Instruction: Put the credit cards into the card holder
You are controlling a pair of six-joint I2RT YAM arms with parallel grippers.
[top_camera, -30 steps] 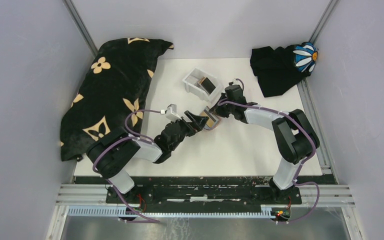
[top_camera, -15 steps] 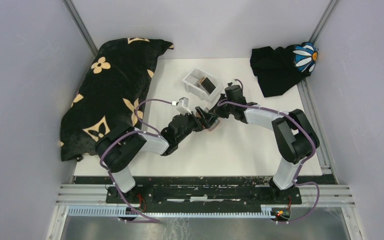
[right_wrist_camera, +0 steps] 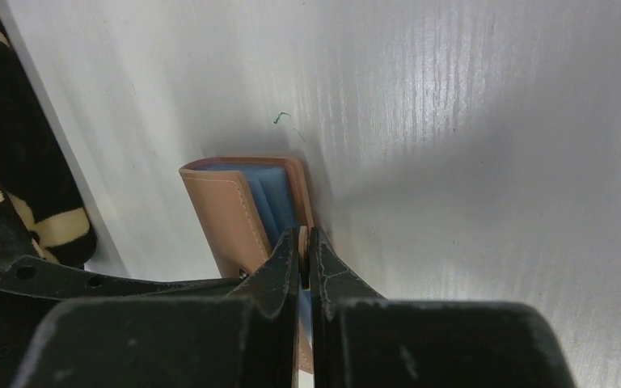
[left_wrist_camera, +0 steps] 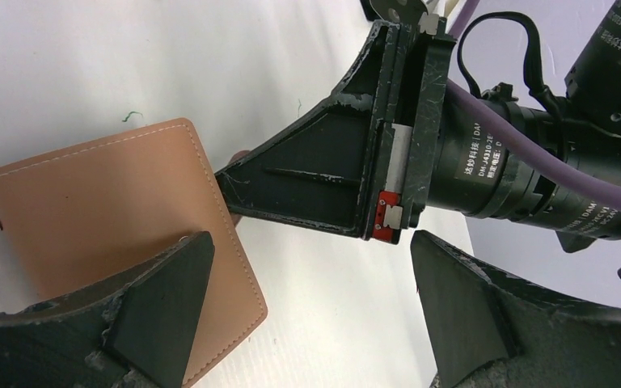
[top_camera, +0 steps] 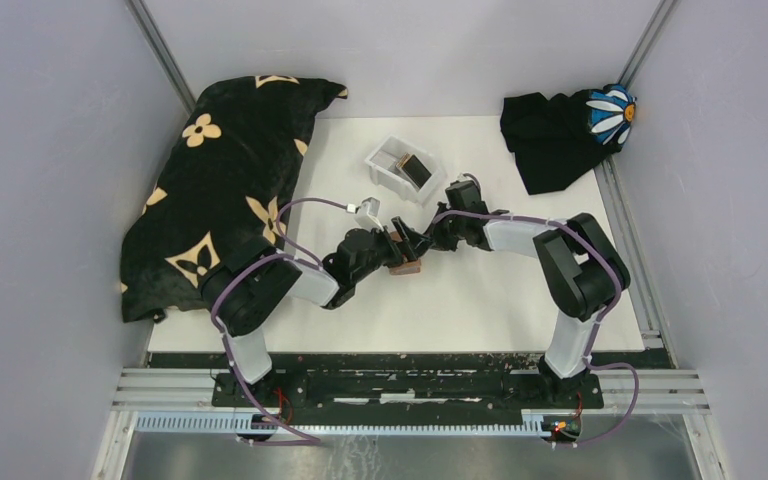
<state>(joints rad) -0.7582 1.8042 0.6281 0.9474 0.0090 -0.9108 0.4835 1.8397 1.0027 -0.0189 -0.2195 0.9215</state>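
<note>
The tan leather card holder (top_camera: pixel 406 264) (left_wrist_camera: pixel 113 218) lies mid-table between the two arms. My right gripper (right_wrist_camera: pixel 304 242) (left_wrist_camera: pixel 230 184) is shut on the edge of one flap of the card holder (right_wrist_camera: pixel 226 210), holding it slightly apart. Blue layers show between the flaps, cards or lining I cannot tell. My left gripper (left_wrist_camera: pixel 311 299) (top_camera: pixel 396 240) stands wide open just beside the holder, one of its fingers (left_wrist_camera: pixel 162 307) over the holder's near corner and nothing between the jaws. A dark credit card (top_camera: pixel 416 168) lies in the white tray (top_camera: pixel 385 160).
A black cloth with a cream flower pattern (top_camera: pixel 220 190) covers the table's left side. A second black cloth with a blue-and-white daisy object (top_camera: pixel 610 112) sits in the far right corner. The right arm's wrist and purple cable (left_wrist_camera: pixel 534 162) hang close over my left gripper.
The right gripper has brought the card holder nearer and slightly left, down to the table. The left arm has swung right and reached in beside it, jaws staying open.
</note>
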